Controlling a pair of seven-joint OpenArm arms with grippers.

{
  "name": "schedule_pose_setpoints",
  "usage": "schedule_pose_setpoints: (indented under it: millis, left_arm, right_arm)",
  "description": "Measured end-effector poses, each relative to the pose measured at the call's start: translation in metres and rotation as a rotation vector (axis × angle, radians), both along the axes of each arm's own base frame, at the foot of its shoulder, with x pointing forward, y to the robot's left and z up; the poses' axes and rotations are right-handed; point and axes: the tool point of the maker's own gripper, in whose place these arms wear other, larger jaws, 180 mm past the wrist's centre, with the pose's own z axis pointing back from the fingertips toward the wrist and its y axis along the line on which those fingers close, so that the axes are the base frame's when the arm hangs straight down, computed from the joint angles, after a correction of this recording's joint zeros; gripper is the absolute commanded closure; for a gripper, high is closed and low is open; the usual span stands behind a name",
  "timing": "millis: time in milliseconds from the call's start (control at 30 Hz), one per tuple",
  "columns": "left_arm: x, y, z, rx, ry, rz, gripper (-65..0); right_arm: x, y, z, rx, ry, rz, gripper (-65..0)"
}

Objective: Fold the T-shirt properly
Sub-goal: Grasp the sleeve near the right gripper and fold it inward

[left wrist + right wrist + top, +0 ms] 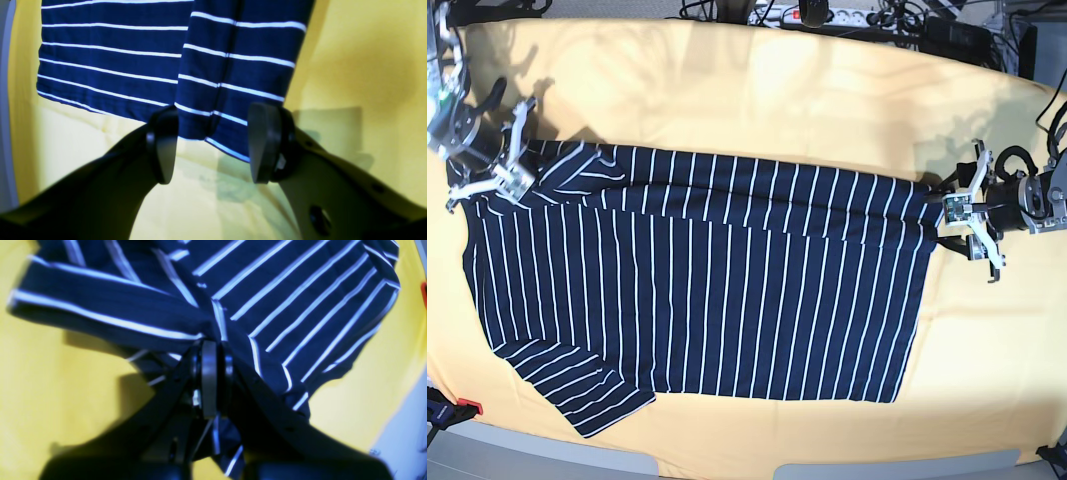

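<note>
- R wrist cam, closest in: my right gripper (209,380) has its jaws pinched tight together, with a bunch of the T-shirt (287,300) caught between them. Navy cloth, thin white stripes, gathered into folds right at the pads.
- Cloth drapes over both sides of my R fingers (208,373); a striped band runs off to the left of frame, the wider panel spreads up and right.
- Below and beside it, the yellow table cover (50,373), with my gripper's shadow on it.
- L wrist cam: my left gripper (210,143) stands wide, both black pads (263,143) well apart. Nothing clamped.
- A folded edge of the shirt (233,66) hangs into the gap between the pads, its hem corner low in the middle. Can't tell if the pads touch it; looks just beside.
- Yellow cover (367,66) to the R of that, flat, shadows across it.
- Base cam now: shirt (707,290) lies spread lengthwise across the table (757,100), mostly flat, its far long edge folded over along the top.
- One sleeve pokes out at the near-left corner, toward the table's front edge.
- My R gripper (515,172) sits at the far-left end of the shirt, on the bunched cloth there.
- My L gripper (972,215) sits at the right end, at the top corner of the hem, fingers splayed.
- Farthest back: bits of dark gear at the table's rear edge.
</note>
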Motion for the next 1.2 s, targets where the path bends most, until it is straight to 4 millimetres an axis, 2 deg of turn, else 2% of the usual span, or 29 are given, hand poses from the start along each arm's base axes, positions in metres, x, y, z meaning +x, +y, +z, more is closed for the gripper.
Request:
schedule_pose_setpoints:
  millis: [200, 367, 567, 767, 900, 1000, 1200]
  left_arm:
    - [0.0, 0.0, 0.0, -0.001, 0.0, -0.001, -33.6]
    - [0.0, -0.001, 0.0, -0.002, 0.0, -0.001, -33.6]
    - [0.0, -0.001, 0.0, -0.005, 0.001, 0.0, -33.6]
    - [0.0, -0.001, 0.0, -0.004, 0.0, 0.0, -33.6]
    - [0.0, -0.001, 0.001, -0.006, 0.0, 0.0, -33.6]
    - [0.0, -0.001, 0.0, -0.004, 0.001, 0.0, -33.6]
    - [0.0, -0.001, 0.0, -0.005, 0.0, 0.0, -33.6]
  right_arm:
    - [0.046, -0.008, 0.003, 0.064, -0.026, -0.032, 0.0]
    - [0.068, 0.012, -0.024, 0.017, 0.037, 0.044, 0.0]
    - [0.104, 0.017, -0.02, -0.078, 0.013, 0.099, 0.0]
    - [0.128, 0.024, -0.012, -0.062, -0.031, 0.104, 0.0]
    - [0.135, 0.018, -0.028, -0.039, -0.001, 0.056, 0.0]
    - [0.138, 0.022, -0.038, -0.017, 0.011, 0.042, 0.0]
    - [0.154, 0.034, -0.032, -0.032, -0.03, 0.055, 0.0]
